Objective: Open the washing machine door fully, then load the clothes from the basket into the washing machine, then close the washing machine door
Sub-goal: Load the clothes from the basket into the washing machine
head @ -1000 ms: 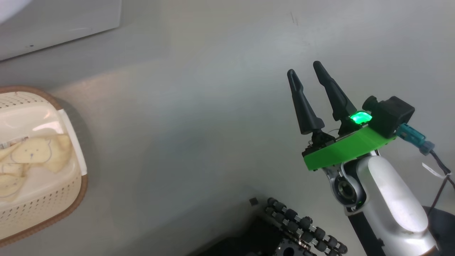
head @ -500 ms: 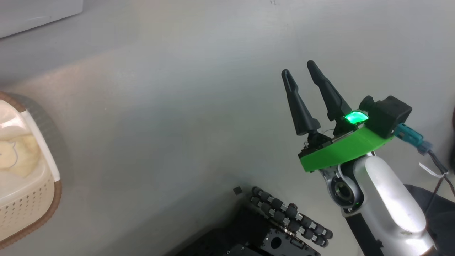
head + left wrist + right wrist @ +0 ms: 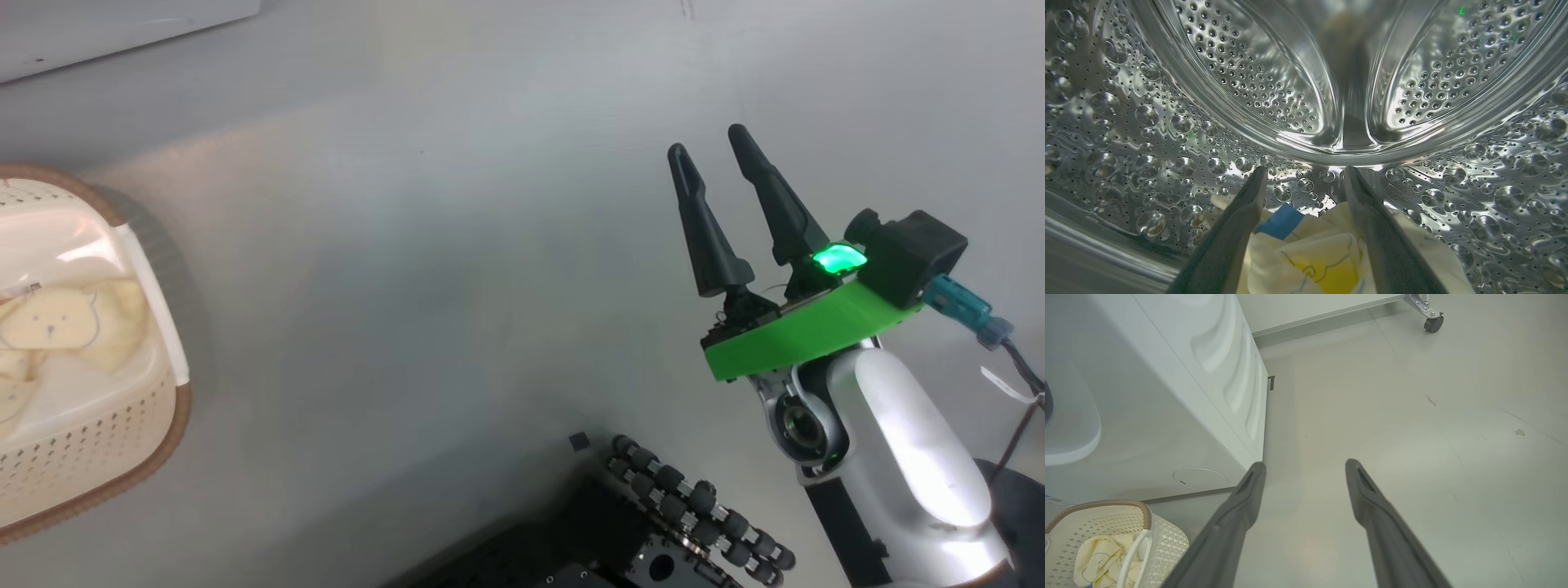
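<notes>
My left gripper is inside the washing machine's perforated steel drum, fingers apart. A cream-yellow garment with a blue patch lies loose low between them on the drum wall. More cream clothes lie in the brown-rimmed basket on the floor, beside the white washing machine. My right gripper hangs open and empty over bare floor, well right of the basket. A pale rounded shape at the right wrist view's left edge may be the door; I cannot tell.
My dark wheeled base fills the lower middle of the head view. Grey floor stretches between basket and right arm. A castor of a wheeled frame stands at the far end, past the machine's corner.
The head view swung away from the basket and back again, so the whole picture shifted. My right gripper keeps the same open pose.
</notes>
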